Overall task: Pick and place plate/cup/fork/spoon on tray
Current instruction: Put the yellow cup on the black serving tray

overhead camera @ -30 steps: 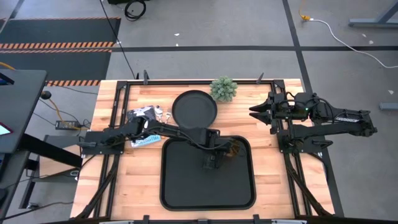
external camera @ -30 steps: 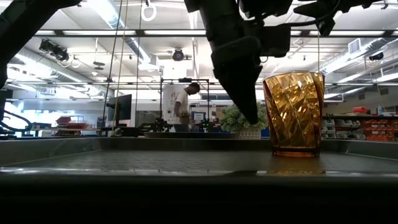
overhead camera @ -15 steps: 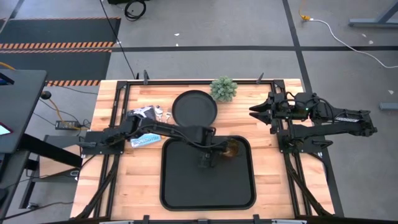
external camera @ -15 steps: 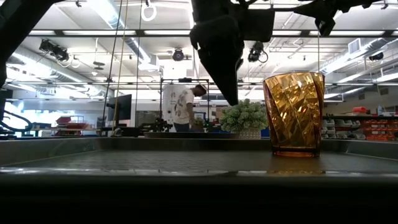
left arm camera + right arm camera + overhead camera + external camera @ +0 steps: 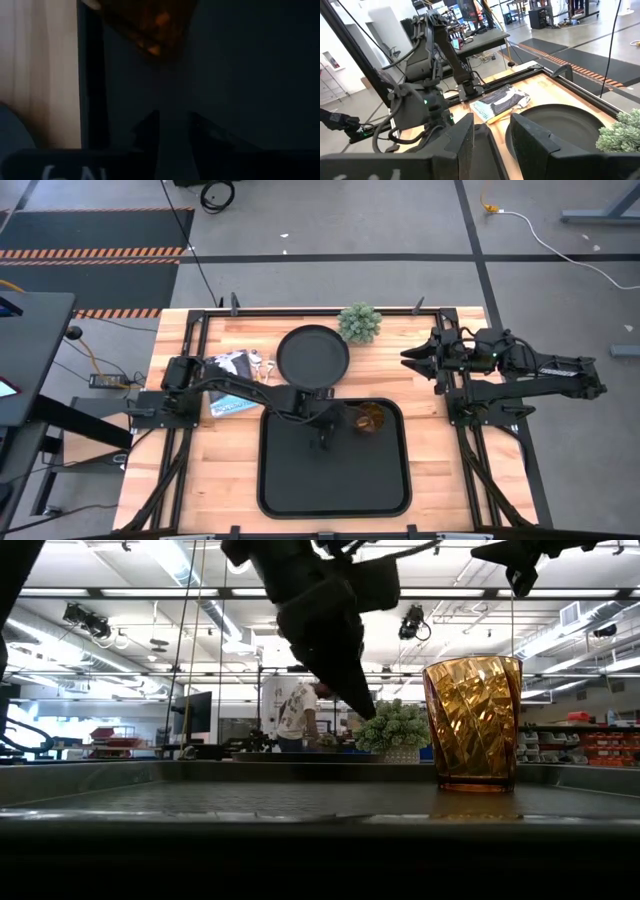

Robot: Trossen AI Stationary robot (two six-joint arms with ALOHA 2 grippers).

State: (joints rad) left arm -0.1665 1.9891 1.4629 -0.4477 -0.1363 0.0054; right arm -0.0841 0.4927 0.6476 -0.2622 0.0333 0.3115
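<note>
A butcher-block wooden table (image 5: 210, 480) framed in black rails carries a large black rectangular tray (image 5: 335, 480) at its near centre. Just behind the tray sits a round black plate (image 5: 312, 352), with a small potted plant (image 5: 360, 322) beside it and a crumpled packet (image 5: 232, 368) lying towards the left edge.

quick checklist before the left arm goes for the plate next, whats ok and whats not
1. cup upright on the tray: ok.
2. Left gripper clear of the cup, fingers open: ok.
3. plate on the table beyond the tray, nothing on it: ok.
4. Right gripper parked at the table's right side, away from the plate: ok.
5. Fork and spoon positions: cannot tell.
</note>
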